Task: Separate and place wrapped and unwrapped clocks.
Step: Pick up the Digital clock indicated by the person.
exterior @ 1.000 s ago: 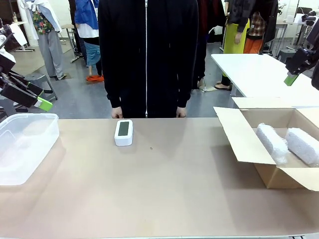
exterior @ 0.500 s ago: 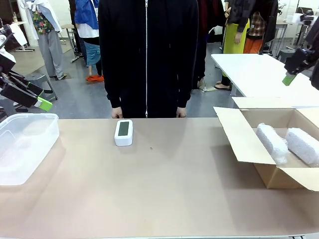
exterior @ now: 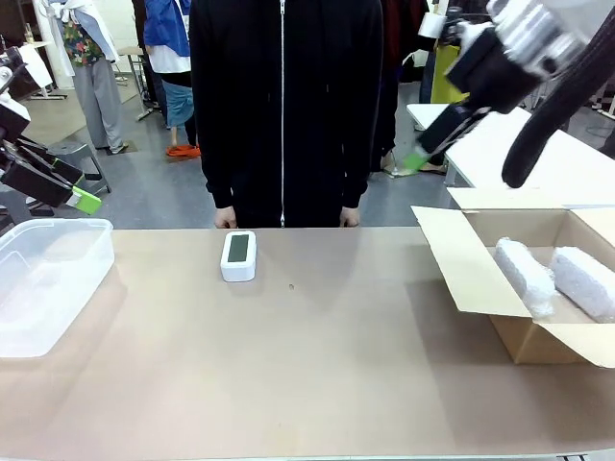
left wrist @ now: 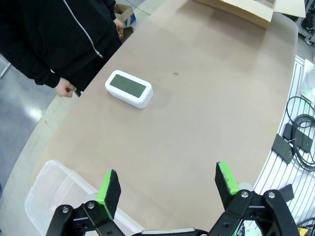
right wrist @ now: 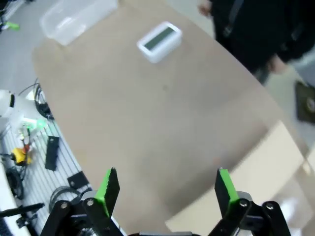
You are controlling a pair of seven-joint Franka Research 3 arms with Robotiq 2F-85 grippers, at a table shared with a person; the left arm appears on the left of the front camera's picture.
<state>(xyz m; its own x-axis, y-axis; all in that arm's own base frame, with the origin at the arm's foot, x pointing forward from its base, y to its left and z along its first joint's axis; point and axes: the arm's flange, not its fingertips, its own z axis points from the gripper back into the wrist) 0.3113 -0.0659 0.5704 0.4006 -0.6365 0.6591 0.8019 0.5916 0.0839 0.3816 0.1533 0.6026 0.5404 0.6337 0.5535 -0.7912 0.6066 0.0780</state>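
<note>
Two bundles were recorded in the front view, lying side by side inside the open box (exterior: 463,261) at the right end of the table (exterior: 317,365): the left bundle (exterior: 525,277) and the right bundle (exterior: 582,280). No dark face could be made out on either. The clock (exterior: 238,255) was found flat on the table near the far edge, screen up, just in front of the person (exterior: 284,106), whose hands were held at that edge. A clear tub (exterior: 50,279) was noted at the left end, well apart from the clock. The left gripper (exterior: 79,189) was held above the tub's far side. The right gripper (exterior: 423,152) was raised high above the table, between the person and the box.

From the left wrist view, the left gripper (left wrist: 167,184) was seen with its jaws spread wide and nothing between them. The clock (left wrist: 129,88) was seen beyond, beside the person's hand (left wrist: 66,90). The tub (left wrist: 49,189) was seen under the left pad, and the box (left wrist: 241,7) at the top edge.

From the right wrist view, which was blurred, the right gripper (right wrist: 166,188) was likewise found released and empty. The clock (right wrist: 159,42) and the tub (right wrist: 78,19) were seen far off, and the box (right wrist: 266,167) close below.
</note>
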